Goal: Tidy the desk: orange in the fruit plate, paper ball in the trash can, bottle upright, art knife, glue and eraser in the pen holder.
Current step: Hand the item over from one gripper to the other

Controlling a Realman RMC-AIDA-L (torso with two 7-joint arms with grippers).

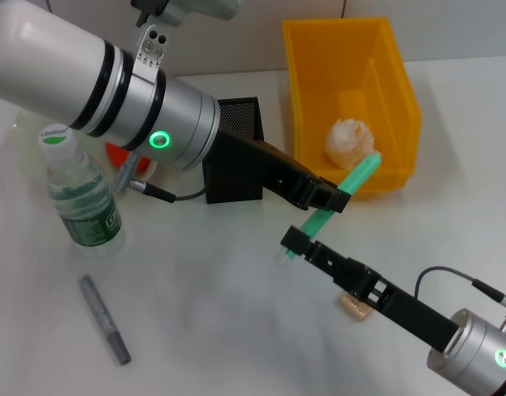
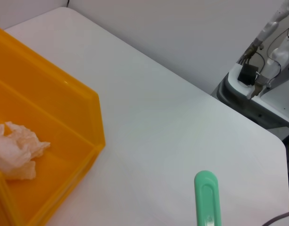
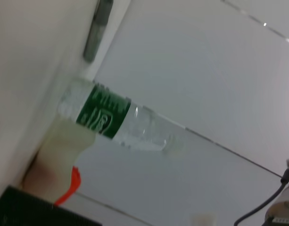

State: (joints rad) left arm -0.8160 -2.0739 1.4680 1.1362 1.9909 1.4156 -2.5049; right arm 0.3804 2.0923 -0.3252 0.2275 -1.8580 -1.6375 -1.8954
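The mint-green glue hangs slanted above the table, between both arms. My left gripper is shut on its middle, and my right gripper is open around its lower end. Its upper end shows in the left wrist view. The paper ball lies in the yellow trash can. The bottle stands upright at the left. The grey art knife lies in front of it. The tan eraser peeks out under my right arm. Behind my left arm stand the black pen holder and a sliver of the orange. The fruit plate is hidden.
My left arm spans the table's back left and covers much of that area. A grey cable runs in front of the pen holder. Bare white table lies between the art knife and my right arm.
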